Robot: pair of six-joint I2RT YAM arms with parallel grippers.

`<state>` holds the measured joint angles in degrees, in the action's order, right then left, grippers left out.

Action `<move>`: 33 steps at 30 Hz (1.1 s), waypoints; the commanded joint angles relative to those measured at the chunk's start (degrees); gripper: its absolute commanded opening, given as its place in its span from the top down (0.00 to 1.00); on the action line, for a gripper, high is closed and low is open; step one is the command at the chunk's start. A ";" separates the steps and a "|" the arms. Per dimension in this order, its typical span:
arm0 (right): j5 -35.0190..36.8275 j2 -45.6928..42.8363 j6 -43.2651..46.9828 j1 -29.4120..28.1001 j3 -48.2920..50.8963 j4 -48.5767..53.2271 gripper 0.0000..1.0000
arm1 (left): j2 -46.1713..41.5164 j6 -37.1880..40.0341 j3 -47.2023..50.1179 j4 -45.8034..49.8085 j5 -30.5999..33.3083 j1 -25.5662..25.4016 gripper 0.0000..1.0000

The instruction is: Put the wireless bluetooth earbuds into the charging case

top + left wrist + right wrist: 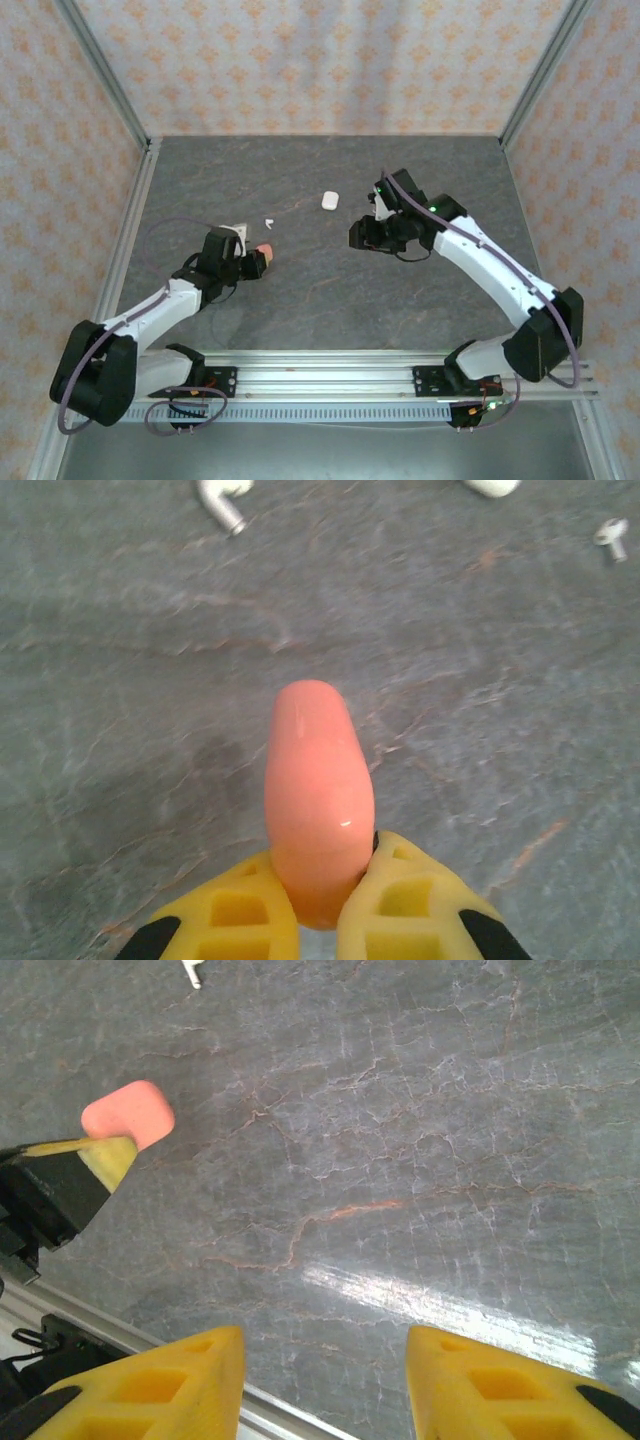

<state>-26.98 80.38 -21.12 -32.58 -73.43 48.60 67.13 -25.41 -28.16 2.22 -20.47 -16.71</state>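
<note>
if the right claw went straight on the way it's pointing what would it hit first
Probably just the bare table: the right claw is open and angled down at it. The pink case sits well off that line, though depth is unclear.

Even light; glare streak on table; left-wrist view slightly soft, perhaps.

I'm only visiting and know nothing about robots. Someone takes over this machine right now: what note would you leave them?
Left tool: shut on the pink case.
Right tool: open, empty, over the table.
White case: lying on the table farther out, looks closed.
First white earbud and second white earbud: loose on the table, apart from both cases.
Done: the pink case is gripped.
Left: open a case and seat the loose earbuds; none is visibly seated yet.
</note>
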 commanded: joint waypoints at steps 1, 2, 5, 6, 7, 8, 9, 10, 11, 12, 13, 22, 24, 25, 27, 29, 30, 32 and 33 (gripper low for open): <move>-0.29 2.78 -1.82 0.09 -0.94 -2.09 0.53 | 1.65 -2.36 1.29 0.33 0.61 1.67 1.00; -0.64 3.61 -2.01 0.13 -1.26 -2.08 0.53 | 2.72 -2.58 1.65 -0.21 0.14 2.15 0.99; -1.14 5.19 -2.64 0.11 -1.63 -2.15 0.53 | 5.91 -2.31 1.63 -0.64 -1.42 3.48 0.99; -1.23 5.48 -2.83 0.15 -1.56 -2.26 0.53 | 7.02 -2.08 1.38 -0.67 -1.92 3.90 0.98; -1.19 5.66 -2.98 0.14 -1.41 -2.26 0.53 | 7.98 -1.78 1.07 -0.60 -2.36 4.25 0.98; -1.18 5.61 -3.25 0.14 -1.16 -2.36 0.53 | 9.02 -1.46 0.63 -0.52 -2.78 4.66 0.97; -1.06 5.66 -3.39 0.14 -0.89 -2.54 0.53 | 9.98 -1.14 0.12 -0.25 -3.12 5.00 0.97; -0.93 5.56 -3.59 0.08 -0.55 -2.84 0.53 | 10.96 -0.86 -0.38 0.12 -3.42 5.35 0.96; -0.75 5.48 -3.81 0.14 -0.20 -3.10 0.53 | 11.86 -0.27 -1.06 0.70 -3.67 5.64 0.94; -0.55 5.41 -4.07 0.15 0.03 -3.33 0.53 | 12.65 0.40 -1.81 1.50 -3.71 5.80 0.91; -0.45 5.40 -4.15 0.12 0.05 -3.47 0.53 | 13.30 0.85 -2.38 2.23 -3.64 5.90 0.89; 2.30 4.86 -2.92 0.23 -0.54 -2.07 0.53 | 13.93 4.39 -6.99 8.34 -0.42 6.16 0.58; 3.01 5.04 -2.70 0.23 -0.86 -1.94 0.52 | 12.94 5.88 -8.54 11.06 0.87 6.18 0.53; 3.14 5.16 -2.56 0.18 -1.14 -1.96 0.52 | 12.41 6.61 -9.18 12.28 1.55 6.17 0.51; 3.71 5.68 -2.66 0.18 -1.69 -2.13 0.51 | 10.74 8.26 -10.87 15.24 3.41 6.17 0.46; 4.17 6.17 -2.82 0.22 -2.16 -2.27 0.51 | 8.93 9.24 -12.31 17.26 5.21 6.21 0.44; 4.46 6.52 -2.91 0.21 -2.48 -2.26 0.50 | 8.04 9.90 -13.24 18.37 5.61 6.21 0.43; 4.98 7.11 -3.20 0.18 -3.02 -2.11 0.50 | 7.24 10.83 -15.36 20.37 6.35 6.16 0.42; 5.19 7.39 -3.37 0.22 -3.28 -1.96 0.50 | 7.05 11.16 -16.63 21.17 6.36 6.21 0.42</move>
<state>-24.34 86.87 -24.43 -32.58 -74.52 46.06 75.68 -17.41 -41.28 17.98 -17.41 -11.09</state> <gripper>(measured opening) 0.496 0.581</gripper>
